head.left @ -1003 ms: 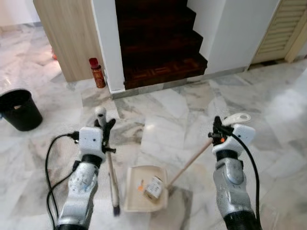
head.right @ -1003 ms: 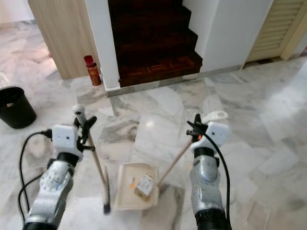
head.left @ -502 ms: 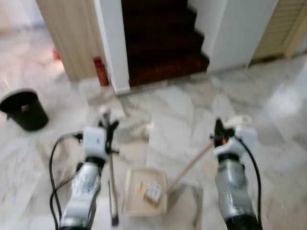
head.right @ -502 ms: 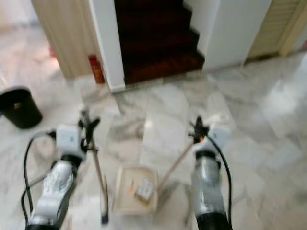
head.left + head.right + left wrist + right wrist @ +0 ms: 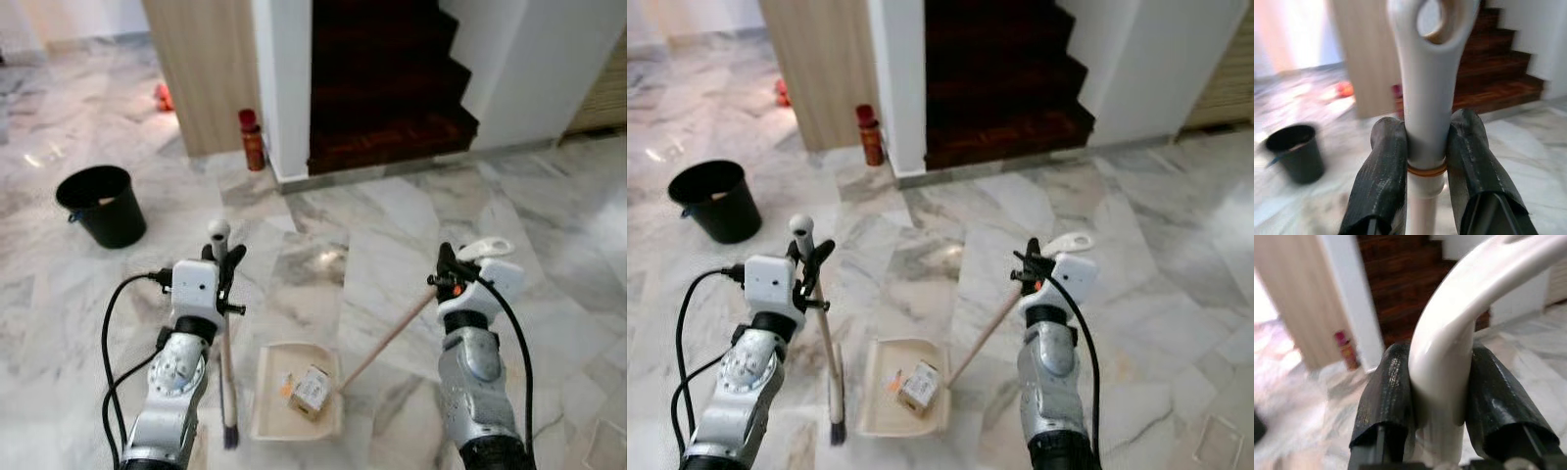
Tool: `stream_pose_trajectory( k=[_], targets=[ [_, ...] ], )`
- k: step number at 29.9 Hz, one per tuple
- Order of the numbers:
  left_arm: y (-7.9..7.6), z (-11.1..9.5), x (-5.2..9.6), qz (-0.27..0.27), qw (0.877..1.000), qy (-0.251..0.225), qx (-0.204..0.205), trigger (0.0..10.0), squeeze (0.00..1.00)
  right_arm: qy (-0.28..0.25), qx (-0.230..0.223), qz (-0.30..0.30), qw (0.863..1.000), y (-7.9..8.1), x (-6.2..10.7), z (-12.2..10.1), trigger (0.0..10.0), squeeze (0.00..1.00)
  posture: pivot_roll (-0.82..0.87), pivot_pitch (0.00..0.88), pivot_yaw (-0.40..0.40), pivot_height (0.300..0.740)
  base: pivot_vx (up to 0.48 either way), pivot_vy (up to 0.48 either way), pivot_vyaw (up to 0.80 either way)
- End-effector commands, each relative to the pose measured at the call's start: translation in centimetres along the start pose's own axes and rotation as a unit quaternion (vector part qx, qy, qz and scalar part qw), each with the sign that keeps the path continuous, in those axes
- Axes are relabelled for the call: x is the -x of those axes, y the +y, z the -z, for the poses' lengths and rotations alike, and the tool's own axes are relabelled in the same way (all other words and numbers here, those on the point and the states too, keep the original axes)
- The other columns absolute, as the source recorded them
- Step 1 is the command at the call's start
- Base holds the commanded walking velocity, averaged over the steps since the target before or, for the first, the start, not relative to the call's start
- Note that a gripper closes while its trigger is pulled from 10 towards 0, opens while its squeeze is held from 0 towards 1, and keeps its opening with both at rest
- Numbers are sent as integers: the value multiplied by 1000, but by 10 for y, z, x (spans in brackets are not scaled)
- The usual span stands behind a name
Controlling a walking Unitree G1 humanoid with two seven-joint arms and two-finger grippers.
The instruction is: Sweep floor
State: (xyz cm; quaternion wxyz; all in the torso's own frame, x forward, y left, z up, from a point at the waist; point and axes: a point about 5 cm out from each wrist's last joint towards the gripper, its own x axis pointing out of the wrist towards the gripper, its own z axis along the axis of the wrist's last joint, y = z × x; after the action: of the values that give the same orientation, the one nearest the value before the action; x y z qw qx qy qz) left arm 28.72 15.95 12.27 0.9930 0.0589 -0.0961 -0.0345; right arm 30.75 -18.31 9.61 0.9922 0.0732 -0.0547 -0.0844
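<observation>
broom (image 5: 227, 372): upright-ish, slight tilt; bristle end on floor just left of dustpan; white handle tip w/ hang hole sticks up above L gripper
dustpan (image 5: 297, 403): cream, flat on marble floor (image 5: 549, 235) btwn the two arms, close in front of robot; long handle (image 5: 387, 338) slants up to the right into R gripper
debris: small box (image 5: 311, 389) + an orange bit (image 5: 287, 378) lying inside pan
L gripper (image 5: 1425, 147): clenched on broom handle near top; both fingers (image 5: 1382, 161) pressed against shaft, orange band btwn them
R gripper (image 5: 1437, 382): clamped on curved white grip of dustpan handle; pads (image 5: 1498, 401) tight on both sides
bucket (image 5: 102, 204): black, on floor, far left, well apart from pan
can (image 5: 253, 141): red, upright at foot of white wall corner, beside wood panel (image 5: 206, 59)
stairs (image 5: 387, 83): dark wood, straight ahead past the wall
louvre door (image 5: 602, 93): far right edge
</observation>
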Motion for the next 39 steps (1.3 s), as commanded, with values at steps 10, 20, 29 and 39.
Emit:
stream_pose_trajectory(
  k=[10, 20, 29, 39],
  targets=[
    [5, -8, 0, -8, 1000, -15, -9, 10000, 0, -19, -25, -20, 999, 15, -3, -9, 10000, 0, 94, 70, -23, 740, 0, 298, 54],
    [6, -7, 0, -7, 1000, -13, -9, 10000, 0, -17, -27, -20, 999, 16, -2, -8, 10000, 0, 94, 71, -20, 740, 0, 298, 0],
    [6, -7, 0, -7, 1000, -13, -9, 10000, 0, -14, -31, -21, 999, 17, -3, -7, 10000, 0, 95, 68, -19, 740, 0, 299, 0],
    [5, -8, 1, -5, 1000, -18, -13, 10000, 0, -16, -33, -22, 999, 17, -3, -8, 10000, 0, 97, 71, -21, 740, 0, 208, 0]
  ],
)
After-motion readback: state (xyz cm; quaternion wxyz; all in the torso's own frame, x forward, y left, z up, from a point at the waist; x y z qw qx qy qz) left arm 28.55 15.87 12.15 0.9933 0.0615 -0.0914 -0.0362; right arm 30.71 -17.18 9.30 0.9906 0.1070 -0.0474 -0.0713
